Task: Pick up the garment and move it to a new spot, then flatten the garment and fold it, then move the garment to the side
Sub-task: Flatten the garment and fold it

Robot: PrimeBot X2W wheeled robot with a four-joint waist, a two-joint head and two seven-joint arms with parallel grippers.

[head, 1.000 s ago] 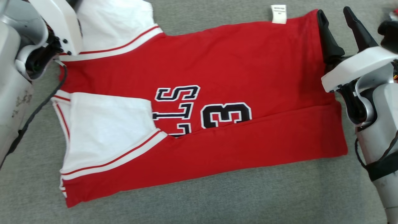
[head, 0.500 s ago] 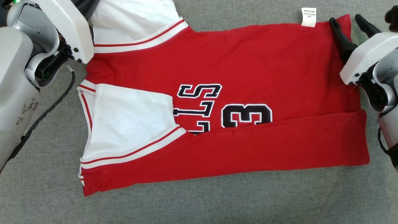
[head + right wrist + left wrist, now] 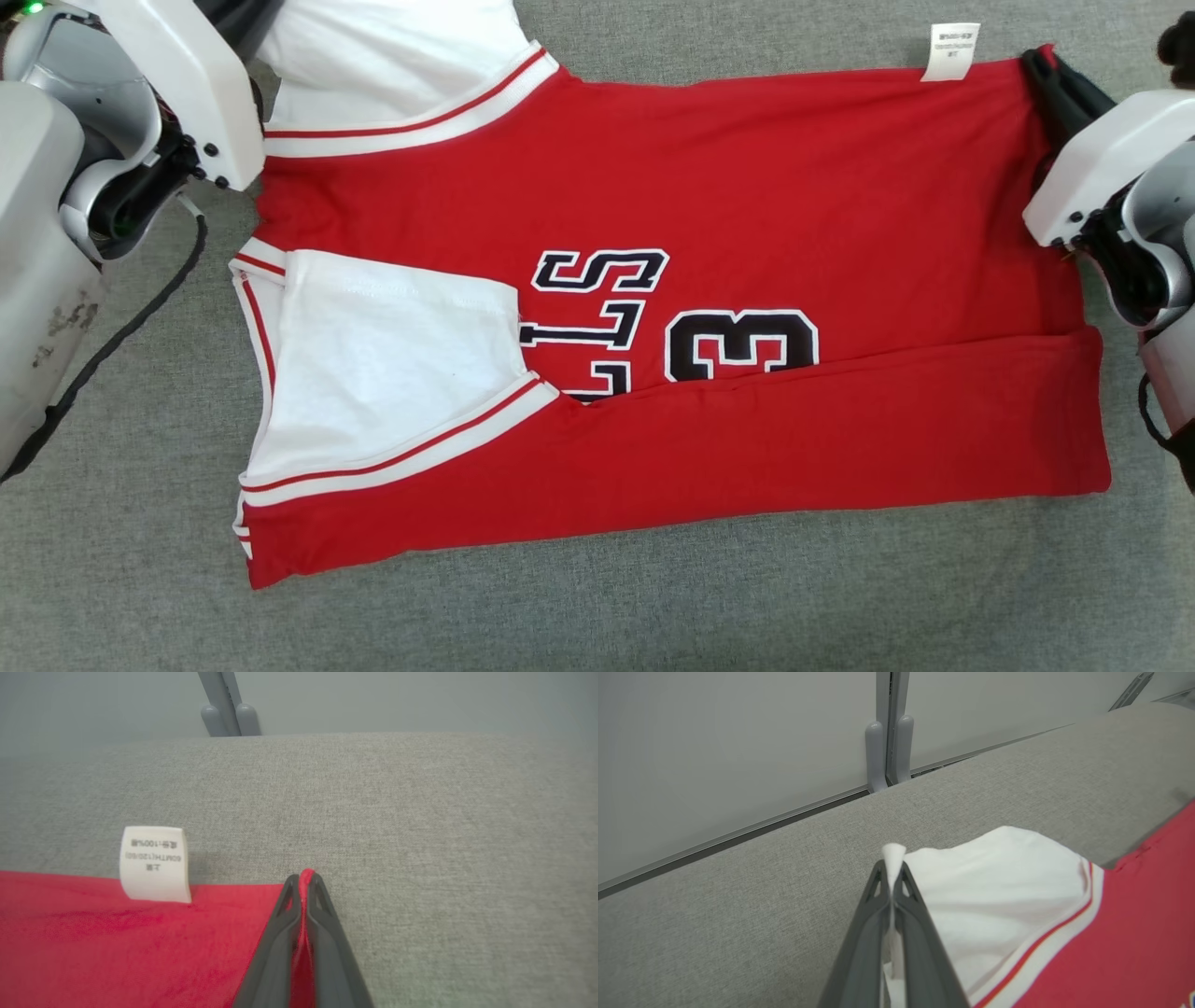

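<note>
On the grey surface [image 3: 597,616] the jersey [image 3: 747,177] lies flat, its long axis running left to right, with the white sleeves toward the robot's left, the hem toward its right and the near edge folded over. At the far edge the left gripper [image 3: 893,870] is pinched tight on a sleeve [image 3: 999,877], and the right gripper [image 3: 304,884] is pinched tight on the hem corner [image 3: 306,873].

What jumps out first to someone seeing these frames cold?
The red jersey with black lettering, spread across the grey cloth surface, its near edge folded up over part of the number. Next, both grippers are pinching its far edge: the left gripper shut on the white sleeve, the right gripper shut on red fabric beside the white care label.
</note>
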